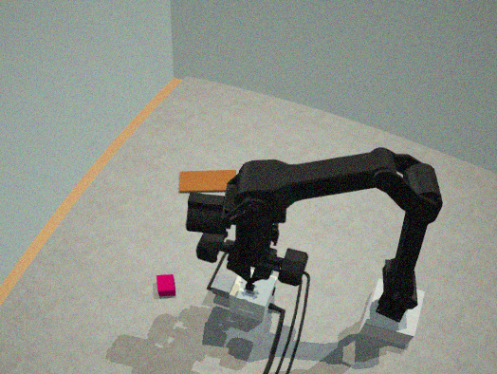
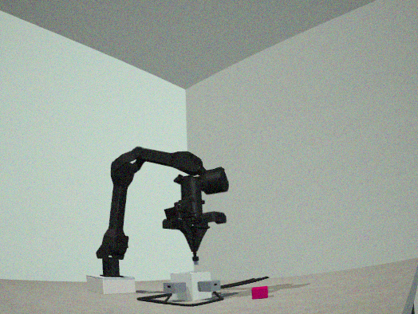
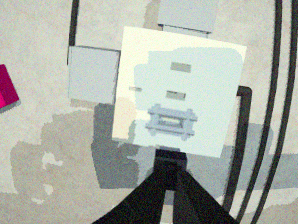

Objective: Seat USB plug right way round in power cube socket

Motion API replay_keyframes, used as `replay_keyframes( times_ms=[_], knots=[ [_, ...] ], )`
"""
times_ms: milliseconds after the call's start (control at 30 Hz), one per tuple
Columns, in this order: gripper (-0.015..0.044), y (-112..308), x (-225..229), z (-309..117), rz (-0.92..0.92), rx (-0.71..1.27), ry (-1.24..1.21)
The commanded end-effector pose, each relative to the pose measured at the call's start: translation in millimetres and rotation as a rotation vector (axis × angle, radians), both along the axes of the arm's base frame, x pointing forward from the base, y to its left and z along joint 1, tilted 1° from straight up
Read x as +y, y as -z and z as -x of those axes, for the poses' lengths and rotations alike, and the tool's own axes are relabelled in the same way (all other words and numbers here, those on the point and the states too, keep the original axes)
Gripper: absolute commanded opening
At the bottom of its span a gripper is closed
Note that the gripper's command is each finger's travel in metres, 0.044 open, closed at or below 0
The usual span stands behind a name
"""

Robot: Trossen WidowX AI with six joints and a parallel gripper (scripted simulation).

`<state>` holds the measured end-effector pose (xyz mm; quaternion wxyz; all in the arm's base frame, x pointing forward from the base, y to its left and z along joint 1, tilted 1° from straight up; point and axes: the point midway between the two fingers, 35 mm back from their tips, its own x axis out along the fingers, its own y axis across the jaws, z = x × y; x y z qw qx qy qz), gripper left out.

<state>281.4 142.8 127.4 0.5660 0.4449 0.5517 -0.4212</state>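
The USB plug (image 2: pixel 195 258) (image 3: pixel 170 163) stands upright above the power cube (image 2: pixel 181 280) (image 3: pixel 200 95) (image 1: pixel 248 308), its black body directly below the tool (image 2: pixel 195 252) (image 3: pixel 170 179) (image 1: pixel 249 280). The tool is nearly closed, its fingertips pinching that body. In the exterior view a pale stretch shows between the black body and the cube's top, so the plug appears out of the socket or only partly in; which, the views do not settle.

The relation that matters is the plug's turn about its upright long axis against the socket (image 3: pixel 170 121), framed by a raised blue-grey surround on the cube's top. In the wrist view the plug's wide side looks roughly parallel to the socket's long side; whether it faces the right way round cannot be told. The coming move probably calls for finishing any turn, centring over the socket, then pressing straight down. A sideways offset could jam it again.

Beside the cube, well apart, a magenta block (image 1: pixel 166 285) (image 2: pixel 259 292) (image 3: pixel 7 87) rests on the surface (image 1: pixel 119 228) (image 2: pixel 319 283) (image 3: pixel 30 30).
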Motion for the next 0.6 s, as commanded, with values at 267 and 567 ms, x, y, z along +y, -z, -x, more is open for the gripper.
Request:
replay_keyframes(
  times_ms=[267,567],
  knots=[
    [0.0000,0.4,-0.1,-0.1,0.001,0.000,0.004],
    [0.0000,1.4,-0.6,-0.2,0.005,-0.001,0.007]
  ],
)
